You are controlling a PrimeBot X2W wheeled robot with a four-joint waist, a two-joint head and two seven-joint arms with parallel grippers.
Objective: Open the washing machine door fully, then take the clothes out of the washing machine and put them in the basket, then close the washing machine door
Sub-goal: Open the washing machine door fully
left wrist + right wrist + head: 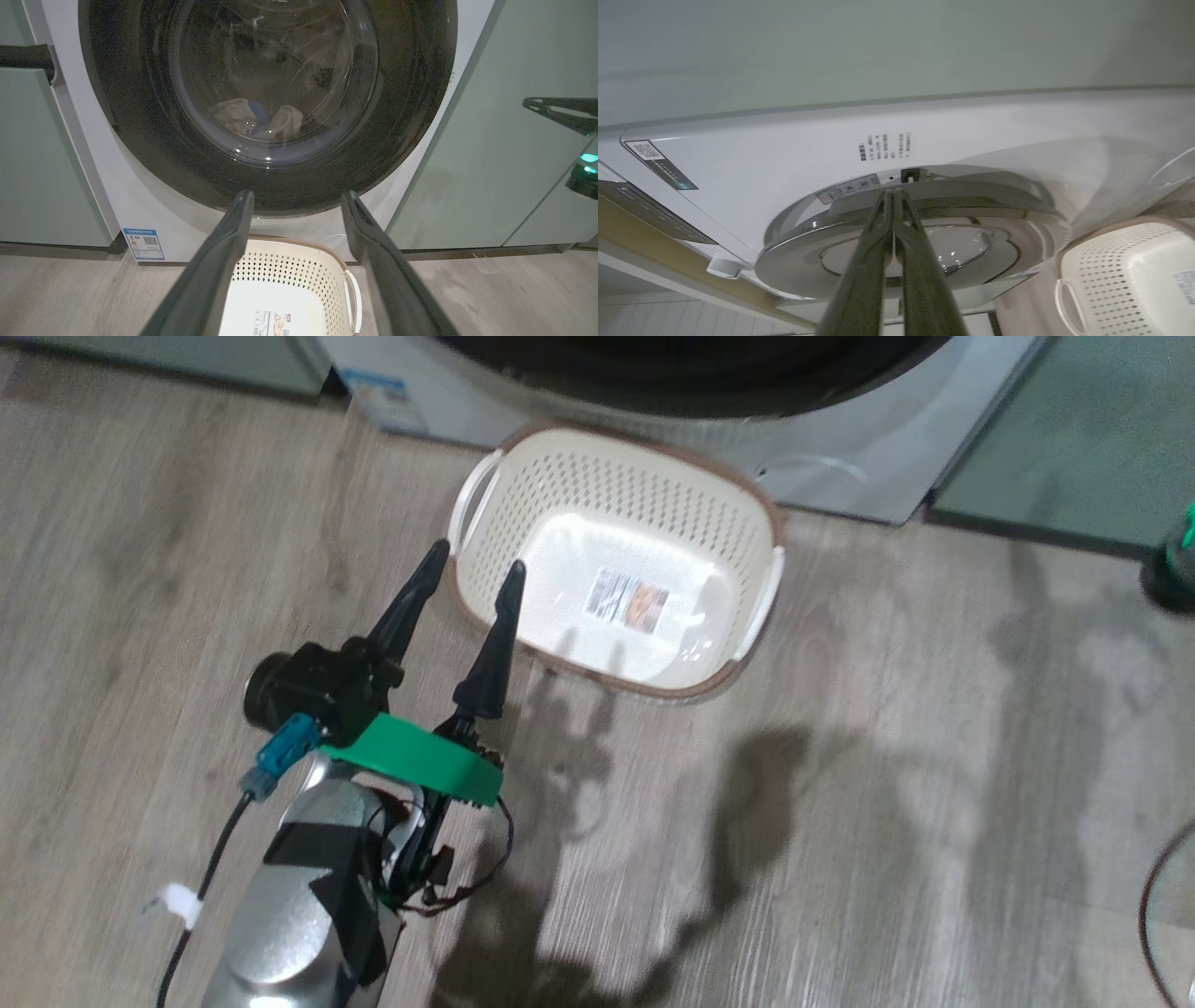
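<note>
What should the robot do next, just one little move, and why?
Probably the right gripper, fingers pressed together just short of the rim of the washing machine door, should ease that rim outward. The clothes lie behind the glass, the basket is empty, and the left gripper hangs open near it.

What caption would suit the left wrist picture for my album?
Open left gripper faces the door, clothes visible through it, empty basket below.

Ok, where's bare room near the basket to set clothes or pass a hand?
Inside the basket, bare but for its label; open floor either side. Crowded: far rim near the washing machine, left rim by the left hand.
</note>
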